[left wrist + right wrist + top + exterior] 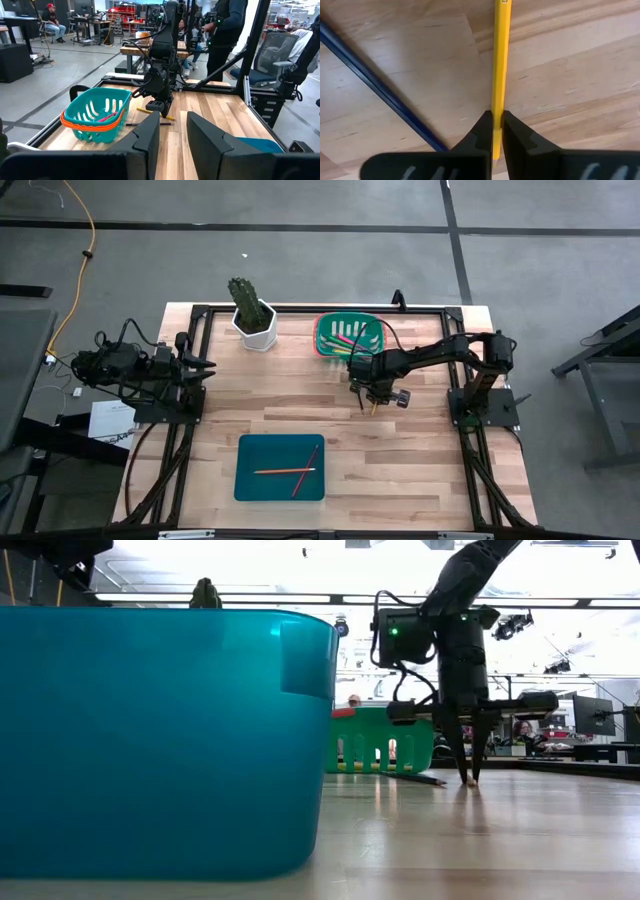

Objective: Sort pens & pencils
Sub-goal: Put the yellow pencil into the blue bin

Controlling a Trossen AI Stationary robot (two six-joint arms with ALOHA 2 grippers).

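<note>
A: How much of the sorting is being shown as done?

B: Two pencils [290, 470] are being kept in the blue tray [250, 485] at the front of the worktop [420, 460]. They are crossed over each other. Some pens [347, 338], pink and green, are being kept in the green basket [322, 340] at the back, next to a potted cactus [252, 310].

A: What is being left to do?

B: A yellow pencil [498, 65] is being pinched by the right gripper [495, 131] in the middle of the worktop, in front of the basket. The jaws are being pressed tight on it. It is probably meant for the blue tray. A dark blue stick [380, 90] is being left on the wood just beside it. Whether it is a pen or a pencil cannot be told.

A: And the left gripper [172, 131]?

B: It is being held at the left edge, partly open, with nothing in it.

A: How are the things made?

B: The pencils are thin, straight and smooth. The worktop is being seen as pale wood planks with grain lines. The tray is smooth plastic with plain walls. The basket is plastic too, with slots cut in its sides.
</note>
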